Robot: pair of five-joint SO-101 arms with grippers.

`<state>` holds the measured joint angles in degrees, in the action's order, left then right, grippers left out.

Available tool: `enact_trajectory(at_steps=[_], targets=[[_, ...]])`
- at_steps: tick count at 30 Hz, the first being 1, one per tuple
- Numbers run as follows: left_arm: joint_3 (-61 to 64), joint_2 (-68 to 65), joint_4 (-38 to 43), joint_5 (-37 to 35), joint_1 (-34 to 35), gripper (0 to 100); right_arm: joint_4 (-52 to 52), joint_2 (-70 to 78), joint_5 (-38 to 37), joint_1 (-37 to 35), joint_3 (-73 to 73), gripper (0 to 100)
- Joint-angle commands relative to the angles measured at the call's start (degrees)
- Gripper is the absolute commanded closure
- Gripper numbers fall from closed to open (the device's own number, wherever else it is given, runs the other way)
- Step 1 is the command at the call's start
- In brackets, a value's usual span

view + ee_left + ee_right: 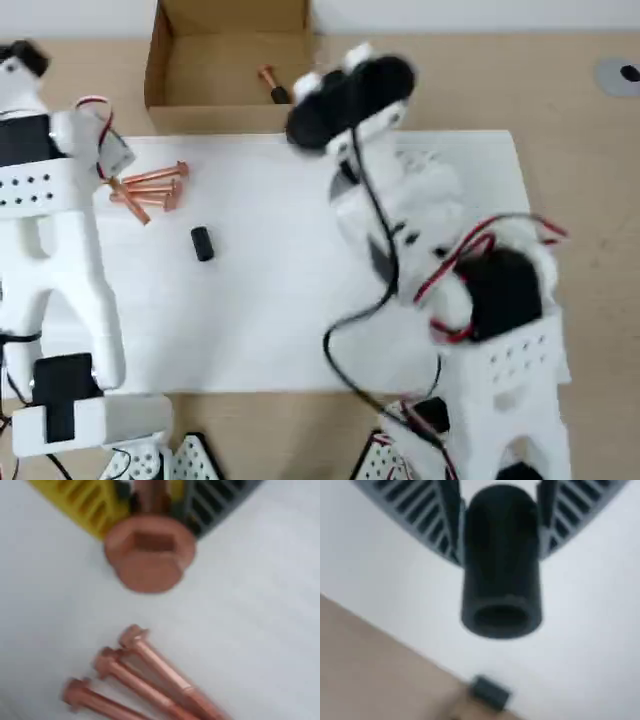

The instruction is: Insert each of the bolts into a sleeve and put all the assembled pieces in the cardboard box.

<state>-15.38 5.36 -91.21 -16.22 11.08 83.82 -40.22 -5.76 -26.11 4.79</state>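
High view: the cardboard box, upper centre-left, holds one assembled piece. Loose bolts and a spare sleeve lie at left.

Left wrist view: the left end effector clamps a bolt, shank hidden.

Right wrist view: the right end effector clamps a sleeve, rear hidden.

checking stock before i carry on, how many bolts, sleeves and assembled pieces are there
bolts: 4, three on the mat, one in the left gripper
sleeves: 3, two on the mat, one in the right gripper
assembled piece: 1, in the box
total: 8
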Motion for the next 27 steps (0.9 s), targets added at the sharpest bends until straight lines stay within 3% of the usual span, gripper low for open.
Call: enact_trajectory(at_steps=[1,4,13,19,27], targets=[[-4.4,0.9,-0.2,11.6,-3.6,99,-0.9,-6.2,0.6,-2.0,4.6,98.6],[-5.1,0.9,-0.2,16.7,-6.6,99,-0.8,-10.6,0.4,-1.8,8.8,98.6],[-4.7,0.7,-0.2,12.8,-8.6,99,-4.4,-24.1,1.5,0.4,27.1,98.6],[-4.8,0.9,-2.5,12.9,-11.2,99,-20.1,-38.2,1.9,8.7,45.1,98.6],[-4.2,0.7,-3.6,12.9,-17.5,99,-38.8,-57.0,1.9,9.3,67.5,98.7]])
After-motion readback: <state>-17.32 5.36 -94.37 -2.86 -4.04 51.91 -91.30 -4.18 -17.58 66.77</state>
